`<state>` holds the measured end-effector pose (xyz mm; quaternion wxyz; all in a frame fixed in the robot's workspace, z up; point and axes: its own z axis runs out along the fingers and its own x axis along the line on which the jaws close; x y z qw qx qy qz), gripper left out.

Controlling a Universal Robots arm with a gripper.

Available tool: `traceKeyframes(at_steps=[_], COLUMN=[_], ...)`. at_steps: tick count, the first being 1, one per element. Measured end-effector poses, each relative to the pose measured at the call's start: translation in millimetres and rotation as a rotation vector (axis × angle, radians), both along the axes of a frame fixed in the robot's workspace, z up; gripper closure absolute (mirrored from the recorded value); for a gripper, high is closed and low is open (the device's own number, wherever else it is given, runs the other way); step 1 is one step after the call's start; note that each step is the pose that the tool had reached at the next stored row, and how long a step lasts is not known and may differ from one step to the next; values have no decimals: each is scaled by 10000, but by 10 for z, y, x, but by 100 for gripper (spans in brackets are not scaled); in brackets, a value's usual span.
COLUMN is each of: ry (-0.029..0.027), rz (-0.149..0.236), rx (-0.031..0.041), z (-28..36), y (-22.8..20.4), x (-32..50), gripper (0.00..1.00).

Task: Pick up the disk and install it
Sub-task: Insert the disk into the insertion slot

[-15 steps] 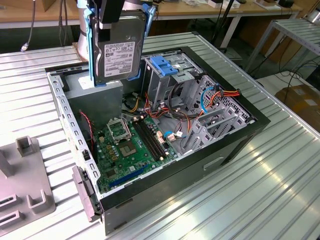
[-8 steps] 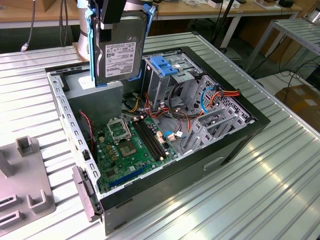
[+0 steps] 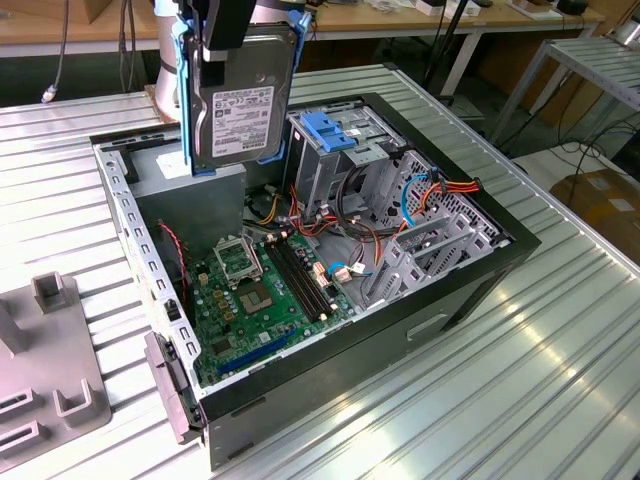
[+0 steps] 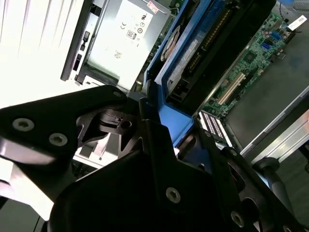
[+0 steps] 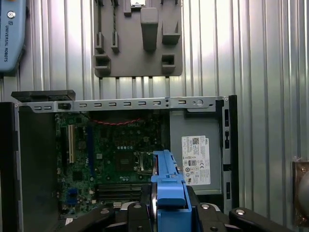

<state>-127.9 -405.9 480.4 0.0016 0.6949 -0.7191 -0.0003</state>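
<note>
The disk [image 3: 240,100] hangs upright above the open computer case [image 3: 470,280], over its far corner at the exterior view's left. It has a dark grey body, a white label and blue rails along its edges. My gripper [image 3: 226,30] is shut on its top edge. In the second wrist view the disk [image 4: 198,48] is seen edge-on with its blue rail between the black fingers [image 4: 96,116]. The first wrist view looks down past the blue rail [image 5: 168,188] of the disk into the case.
Inside the case lie the green motherboard [image 3: 255,290], a silver drive cage with a blue bracket [image 3: 335,130] and cables. The grey power supply [image 5: 195,154] sits right under the disk. A grey fixture plate [image 3: 45,370] lies on the ribbed metal table [image 3: 520,390].
</note>
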Motion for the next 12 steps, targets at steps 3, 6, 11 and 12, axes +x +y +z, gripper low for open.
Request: traceKeyframes(at_steps=[3, 6, 11, 12], ry=[0, 0, 0, -1], rz=[0, 1, 1, 1], rx=[1, 1, 0, 1], z=[0, 0, 0, -1], y=[-8, -17, -64, -76], x=[0, 0, 0, 0], gripper=[63, 63, 63, 63])
